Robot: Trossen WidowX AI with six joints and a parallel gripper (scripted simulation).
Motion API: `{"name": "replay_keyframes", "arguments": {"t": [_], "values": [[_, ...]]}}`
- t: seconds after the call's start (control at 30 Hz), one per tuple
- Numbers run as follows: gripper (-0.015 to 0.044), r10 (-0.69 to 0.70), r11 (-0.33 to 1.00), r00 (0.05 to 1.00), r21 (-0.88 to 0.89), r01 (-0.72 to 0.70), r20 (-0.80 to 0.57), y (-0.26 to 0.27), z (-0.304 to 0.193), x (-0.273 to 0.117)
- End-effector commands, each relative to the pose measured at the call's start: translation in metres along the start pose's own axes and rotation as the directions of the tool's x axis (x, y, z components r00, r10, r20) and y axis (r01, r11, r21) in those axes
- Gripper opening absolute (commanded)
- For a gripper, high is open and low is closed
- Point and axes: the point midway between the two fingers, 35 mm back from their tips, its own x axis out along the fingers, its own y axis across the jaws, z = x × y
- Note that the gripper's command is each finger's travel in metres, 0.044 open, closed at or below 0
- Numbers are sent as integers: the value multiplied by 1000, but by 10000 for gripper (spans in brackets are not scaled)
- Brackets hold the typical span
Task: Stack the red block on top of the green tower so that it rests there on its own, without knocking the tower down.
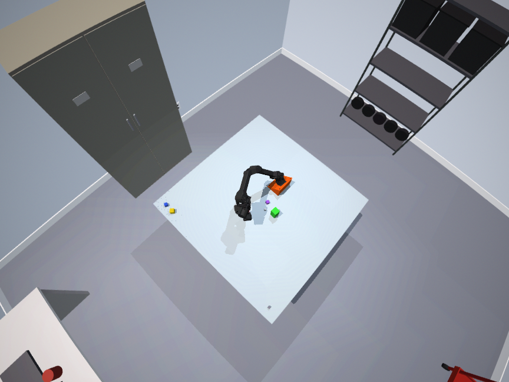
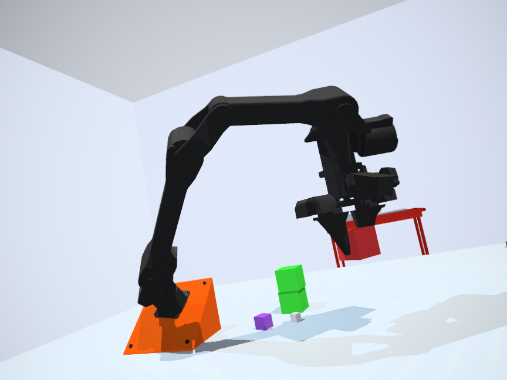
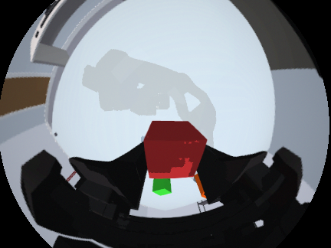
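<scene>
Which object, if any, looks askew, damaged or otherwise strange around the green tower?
Nothing stands out. The green tower stands upright, its two blocks nearly aligned, and the purple cube and small grey cube show no visible damage.

red block (image 2: 360, 244) (image 3: 173, 158) aloft, green tower (image 1: 274, 211) (image 2: 291, 289) (image 3: 162, 187) upright

Red cart (image 1: 462, 375) – cropped, yellow speck behind end effector (image 2: 355, 239) – unclear
</scene>
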Motion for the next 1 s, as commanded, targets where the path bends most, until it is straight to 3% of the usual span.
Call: {"name": "replay_keyframes", "arguments": {"t": [0.0, 0.47, 0.97], "values": [[0, 7, 1000, 1000, 3, -7, -7, 5, -10, -4], [0, 26, 1000, 999, -5, -26, -23, 27, -112, -12], [0, 11, 1000, 1000, -4, -11, -20, 14, -215, -7]]}}
